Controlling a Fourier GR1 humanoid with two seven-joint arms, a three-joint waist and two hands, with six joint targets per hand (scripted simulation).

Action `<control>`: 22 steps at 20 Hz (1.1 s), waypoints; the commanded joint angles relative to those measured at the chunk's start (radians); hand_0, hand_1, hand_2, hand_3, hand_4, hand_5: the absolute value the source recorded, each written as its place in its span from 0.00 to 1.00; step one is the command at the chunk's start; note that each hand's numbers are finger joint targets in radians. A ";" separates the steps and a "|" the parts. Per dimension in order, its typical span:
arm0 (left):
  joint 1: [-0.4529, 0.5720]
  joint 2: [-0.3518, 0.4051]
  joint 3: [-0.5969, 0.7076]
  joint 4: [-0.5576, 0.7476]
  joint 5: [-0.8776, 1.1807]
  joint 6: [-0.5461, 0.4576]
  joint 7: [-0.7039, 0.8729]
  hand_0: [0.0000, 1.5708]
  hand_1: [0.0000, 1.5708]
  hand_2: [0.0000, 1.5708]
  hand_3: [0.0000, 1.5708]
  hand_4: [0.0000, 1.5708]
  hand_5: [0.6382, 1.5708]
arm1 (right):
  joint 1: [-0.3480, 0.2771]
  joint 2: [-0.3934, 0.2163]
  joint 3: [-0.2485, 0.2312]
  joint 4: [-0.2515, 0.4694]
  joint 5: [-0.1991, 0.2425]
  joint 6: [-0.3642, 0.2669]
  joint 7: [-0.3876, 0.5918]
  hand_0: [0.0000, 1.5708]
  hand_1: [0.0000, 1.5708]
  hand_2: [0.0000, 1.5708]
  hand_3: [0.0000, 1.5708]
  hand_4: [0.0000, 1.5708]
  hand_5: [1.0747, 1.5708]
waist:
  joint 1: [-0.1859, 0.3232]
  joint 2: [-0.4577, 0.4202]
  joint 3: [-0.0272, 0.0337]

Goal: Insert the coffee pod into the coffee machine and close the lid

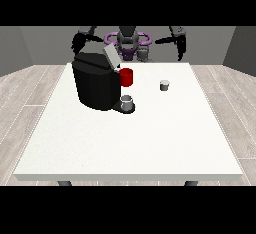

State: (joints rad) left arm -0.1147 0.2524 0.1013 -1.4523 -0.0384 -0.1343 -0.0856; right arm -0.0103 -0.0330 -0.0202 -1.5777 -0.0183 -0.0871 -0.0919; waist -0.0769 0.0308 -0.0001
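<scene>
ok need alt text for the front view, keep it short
A black coffee machine with its lid raised stands on a white table, a small grey coffee pod apart to its right. The robot's hands, at the view's left and right, hang behind, holding nothing.

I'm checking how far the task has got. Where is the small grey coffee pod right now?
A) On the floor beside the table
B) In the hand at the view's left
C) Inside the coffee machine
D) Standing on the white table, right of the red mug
D: the coffee pod stands alone on the white table, to the right of the red mug and the coffee machine, with neither hand near it.
</scene>
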 commanded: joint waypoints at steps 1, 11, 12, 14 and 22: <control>-0.105 0.050 0.049 0.116 -0.004 -0.015 0.030 0.00 0.00 0.00 0.00 0.00 1.00 | -0.013 0.031 0.036 -0.004 0.035 -0.046 -0.048 0.00 0.00 0.00 0.00 0.14 1.00 | -0.039 0.055 -0.0001; -0.256 0.110 0.084 0.416 -0.070 -0.020 0.000 0.00 0.00 0.00 0.00 0.00 1.00 | -0.061 0.022 0.047 -0.049 0.020 -0.020 0.011 0.00 0.00 0.00 0.00 0.08 1.00 | -0.087 0.128 -0.0003; -0.285 0.143 0.090 0.430 -0.070 -0.051 0.008 0.00 0.00 0.00 0.00 0.00 1.00 | -0.105 -0.004 0.003 -0.052 -0.010 -0.018 0.068 0.00 0.00 0.00 0.00 0.15 1.00 | -0.071 0.114 -0.0003; -0.289 0.127 0.097 0.505 -0.091 -0.015 -0.057 0.00 0.00 0.00 0.00 0.00 1.00 | -0.073 0.031 0.059 -0.051 0.013 -0.027 -0.006 0.00 0.00 0.00 0.00 0.18 1.00 | -0.085 0.154 -0.0004; -0.337 0.086 -0.007 0.578 -0.229 0.029 -0.036 0.00 0.00 0.13 0.00 0.00 1.00 | -0.158 0.031 0.022 0.036 0.037 -0.084 0.078 0.00 0.00 0.00 0.00 0.25 1.00 | -0.043 0.124 -0.0002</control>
State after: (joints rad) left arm -0.4308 0.3534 0.1256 -0.9336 -0.2116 -0.1273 -0.1064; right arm -0.1360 -0.0209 -0.0093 -1.5524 -0.0107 -0.1270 -0.0567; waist -0.1319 0.1645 -0.0001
